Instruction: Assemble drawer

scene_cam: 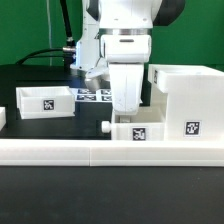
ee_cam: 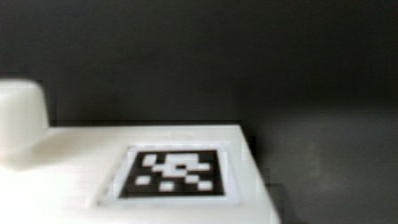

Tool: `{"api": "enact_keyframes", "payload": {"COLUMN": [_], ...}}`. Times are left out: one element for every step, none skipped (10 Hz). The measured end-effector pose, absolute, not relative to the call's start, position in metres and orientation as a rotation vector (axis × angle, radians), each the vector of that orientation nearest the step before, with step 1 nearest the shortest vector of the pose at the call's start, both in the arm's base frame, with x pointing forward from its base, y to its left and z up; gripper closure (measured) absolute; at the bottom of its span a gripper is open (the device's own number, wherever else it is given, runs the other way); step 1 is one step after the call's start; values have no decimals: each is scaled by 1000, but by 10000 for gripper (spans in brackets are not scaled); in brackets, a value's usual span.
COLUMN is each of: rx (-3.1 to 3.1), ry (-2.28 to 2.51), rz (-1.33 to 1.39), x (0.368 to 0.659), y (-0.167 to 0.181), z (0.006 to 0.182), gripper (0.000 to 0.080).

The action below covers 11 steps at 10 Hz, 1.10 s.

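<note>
Border wall (scene_cam: 60,152): long, low and white, right up front.
Small tray (scene_cam: 138,131): tagged, sitting just behind the wall, knob (scene_cam: 105,127) poking out sideways.
Gripper (scene_cam: 126,108): down over that tray, possibly touching it; fingers hidden, can't tell how wide.
Box shell (scene_cam: 185,95): behind the wall, exterior view's right.
Second tray (scene_cam: 45,101): farther behind the wall, exterior view's left.

Long low white wall (scene_cam: 60,152) across front; marker board (scene_cam: 93,96) flat on black table (scene_cam: 30,78); green backdrop (scene_cam: 30,25) behind.
</note>
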<state>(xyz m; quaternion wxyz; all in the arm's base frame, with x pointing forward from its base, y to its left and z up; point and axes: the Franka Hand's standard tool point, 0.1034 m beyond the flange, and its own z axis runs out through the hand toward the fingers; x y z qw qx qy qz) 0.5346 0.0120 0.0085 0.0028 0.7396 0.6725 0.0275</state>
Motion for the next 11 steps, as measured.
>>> {"api": "enact_keyframes", "payload": {"rx": [2319, 2305, 2307, 2308, 2309, 2309, 2287, 2265, 2262, 2261, 2260], "ry": [2114, 2121, 2115, 2113, 2113, 2113, 2135, 2159, 2161, 2163, 2164], "rz": [64, 32, 30, 30, 30, 29, 29, 29, 29, 25, 23], "x": [538, 542, 542, 542, 542, 542, 542, 543, 544, 544, 544], "y": [14, 14, 12, 11, 11, 11, 11, 9, 10, 10, 10], "z": [9, 9, 9, 9, 9, 9, 9, 8, 8, 8, 8], "gripper": [755, 755, 755, 755, 755, 755, 755, 755, 755, 755, 755]}}
